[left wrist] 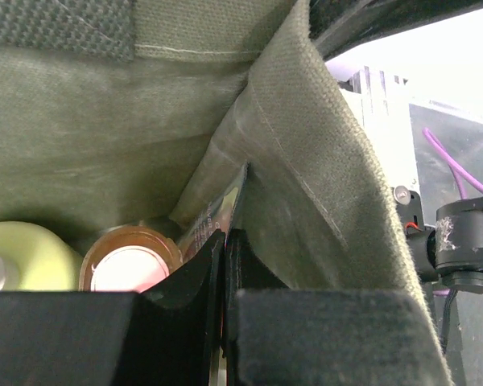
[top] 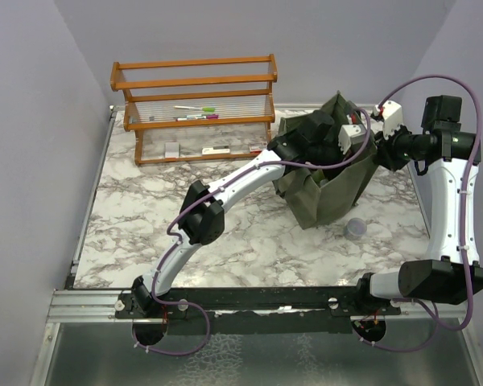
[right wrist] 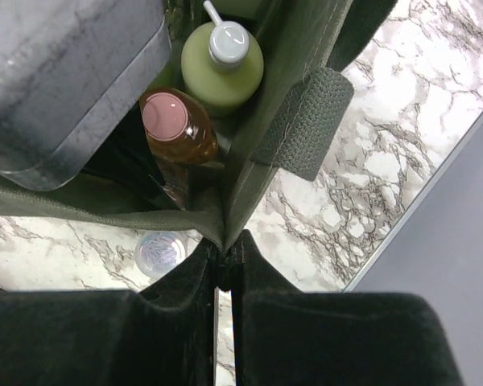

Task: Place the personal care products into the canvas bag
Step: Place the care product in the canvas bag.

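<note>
I had both arms at the canvas bag (top: 338, 189), which stood on the far right part of the marble table (top: 145, 217). The right gripper (right wrist: 225, 248) was closed on the bag's rim, the olive fabric running straight into the seam between its fingers, so that side of the mouth was held up. The left gripper (left wrist: 225, 245) was down inside the bag with its fingers together. A thin glossy edge rose from between them, and I could not tell whether that was a flat product or a fold of the lining. The bottles I could see were already in the bag. An amber bottle (right wrist: 177, 129) and a pale green pump bottle (right wrist: 221, 68) stood upright side by side, caps up, with their long axes vertical. In the left wrist view they sat just beside the left fingers, towards the left and a little beyond them. The top view showed no bottle out on the marble, only the small lavender jar (right wrist: 161, 253) near the bag's foot, which was still to be packed. As I judged it, the left arm, being the one inside, would have to let go and rise straight up, parallel to the bottles, to avoid tipping the amber one.
</note>
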`<state>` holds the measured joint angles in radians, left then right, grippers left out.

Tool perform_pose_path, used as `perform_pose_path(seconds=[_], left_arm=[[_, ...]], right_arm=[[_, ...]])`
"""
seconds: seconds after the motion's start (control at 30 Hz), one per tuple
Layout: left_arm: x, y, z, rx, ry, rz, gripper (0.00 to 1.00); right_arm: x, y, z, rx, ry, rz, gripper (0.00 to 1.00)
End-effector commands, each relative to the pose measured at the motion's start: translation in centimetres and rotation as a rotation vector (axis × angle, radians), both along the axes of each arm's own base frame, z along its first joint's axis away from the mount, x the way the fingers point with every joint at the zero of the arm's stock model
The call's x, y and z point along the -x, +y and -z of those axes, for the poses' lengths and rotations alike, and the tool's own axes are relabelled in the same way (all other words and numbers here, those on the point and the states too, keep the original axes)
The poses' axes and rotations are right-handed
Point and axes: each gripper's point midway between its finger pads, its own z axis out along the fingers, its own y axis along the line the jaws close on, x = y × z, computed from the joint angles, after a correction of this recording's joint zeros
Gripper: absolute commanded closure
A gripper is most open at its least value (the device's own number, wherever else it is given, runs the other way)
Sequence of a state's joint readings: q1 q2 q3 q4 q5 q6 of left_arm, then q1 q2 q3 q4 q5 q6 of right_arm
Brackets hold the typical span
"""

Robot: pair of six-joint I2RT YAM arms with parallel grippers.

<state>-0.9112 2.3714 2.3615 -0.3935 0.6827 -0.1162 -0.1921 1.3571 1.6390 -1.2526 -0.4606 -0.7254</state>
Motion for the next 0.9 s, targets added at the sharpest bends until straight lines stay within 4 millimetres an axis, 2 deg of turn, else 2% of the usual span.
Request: perform_pose_path(seconds=[0.0, 0.3, 0.57, 0.87], left_arm=[[2.4, -1.3, -0.5, 0.061, -0.01, 0.119, 1.0], [3.2, -1.5, 1.0, 0.083, 0.039, 0.164, 0.82], [3.6, -1.5, 0.4, 0.1, 0.05, 0.179, 0.6], [3.6, -1.2, -1.8, 0.116, 0.016, 0.176, 0.45]], right_arm=[[-0.6, -0.3, -0.2, -0.012, -0.019, 0.03, 0.99], [-0.5, -0.5, 0.5, -0.005, -0.009, 0.044, 0.99], [-0.5, -0.4, 0.4, -0.01, -0.012, 0.04, 0.99], [-0.6, -0.5, 0.2, -0.004, -0.018, 0.042, 0.99]])
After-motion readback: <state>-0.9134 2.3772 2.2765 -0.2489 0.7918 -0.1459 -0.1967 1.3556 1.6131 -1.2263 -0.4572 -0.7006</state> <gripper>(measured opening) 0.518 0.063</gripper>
